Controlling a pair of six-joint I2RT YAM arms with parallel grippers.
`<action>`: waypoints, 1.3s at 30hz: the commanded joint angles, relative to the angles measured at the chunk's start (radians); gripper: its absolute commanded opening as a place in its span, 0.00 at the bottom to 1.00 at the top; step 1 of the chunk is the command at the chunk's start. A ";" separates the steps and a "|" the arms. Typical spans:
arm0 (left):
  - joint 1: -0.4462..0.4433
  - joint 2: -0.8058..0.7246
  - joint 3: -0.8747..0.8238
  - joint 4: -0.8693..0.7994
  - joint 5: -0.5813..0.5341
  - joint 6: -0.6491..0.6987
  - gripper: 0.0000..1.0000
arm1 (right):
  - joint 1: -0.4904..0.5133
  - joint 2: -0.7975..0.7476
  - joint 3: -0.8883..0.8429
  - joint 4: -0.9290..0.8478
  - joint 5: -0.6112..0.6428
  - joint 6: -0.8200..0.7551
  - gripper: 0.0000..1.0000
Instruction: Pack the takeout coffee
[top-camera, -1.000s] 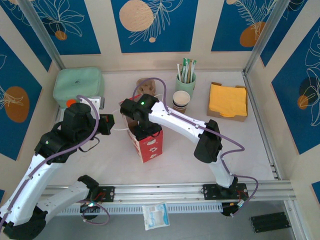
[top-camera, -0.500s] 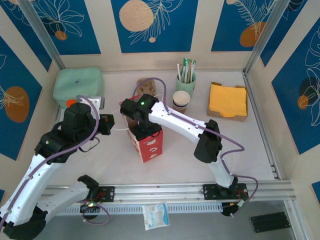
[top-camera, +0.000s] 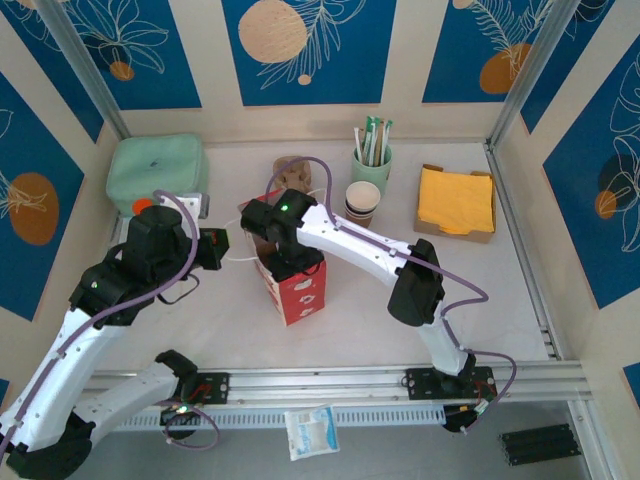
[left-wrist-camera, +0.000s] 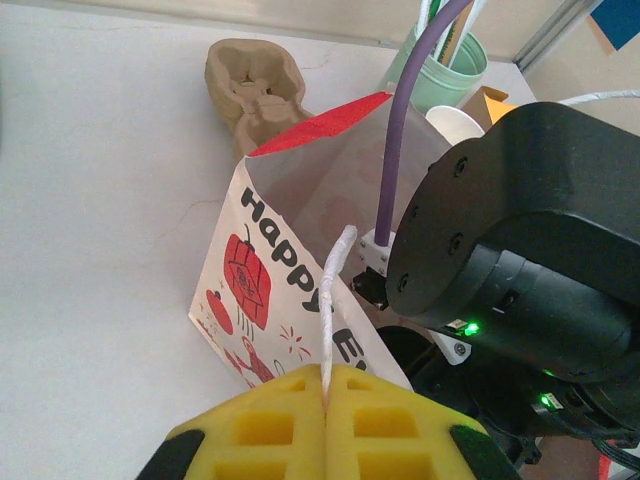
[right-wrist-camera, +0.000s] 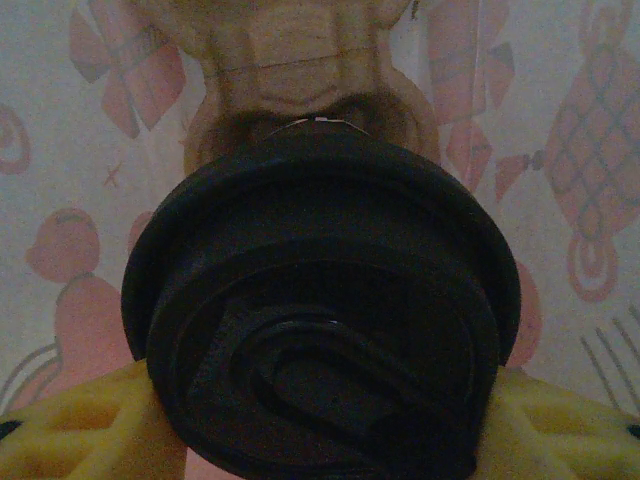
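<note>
The white table (top-camera: 200, 330) stands in a booth. Its walls are cream panels set with blue panels (top-camera: 310, 50) that bear white leaf drawings and orange discs. Bare aluminium posts rise in the far corners, and an aluminium rail (top-camera: 330, 380) runs along the near edge.

From the top camera, a red and white printed paper bag (top-camera: 300, 290) stands open near the table's middle. Taking the bag as centre:
- A mint-green lidded box (top-camera: 155, 170) lies at 10 o'clock.
- A brown moulded-pulp cup carrier (top-camera: 292, 172) lies at 12 o'clock.
- A green tumbler of straws (top-camera: 371, 160) and a stack of banded lidless paper cups (top-camera: 362, 200) stand at 1 o'clock.
- A cardboard tray of yellow napkins (top-camera: 456, 200) sits at 2 o'clock, near the right wall.
- A small white and blue packet (top-camera: 310, 432) lies at 6 o'clock, below the rail.

The left gripper (left-wrist-camera: 326, 385), at 9 o'clock from the bag, has its yellow fingers pressed together on the bag's white cord handle (left-wrist-camera: 333, 290), which runs up to the bag's rim. The right gripper (right-wrist-camera: 320, 430) reaches down into the bag's mouth. Its yellow fingers (right-wrist-camera: 70, 425) are clamped on either side of the takeout coffee cup with a round black plastic lid (right-wrist-camera: 320, 300). The cup is inside the bag, with the printed walls showing pink around it. Whether it rests on the bag's bottom cannot be told.
</note>
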 joint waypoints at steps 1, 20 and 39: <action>0.008 -0.011 -0.007 -0.019 0.005 -0.009 0.00 | -0.004 -0.005 -0.012 -0.009 -0.015 0.000 0.58; 0.008 -0.011 -0.008 -0.018 0.006 -0.009 0.00 | -0.007 -0.006 -0.025 0.002 -0.018 0.001 0.58; 0.008 -0.007 -0.006 -0.017 0.006 -0.008 0.00 | -0.007 0.007 0.003 -0.037 -0.001 0.002 0.58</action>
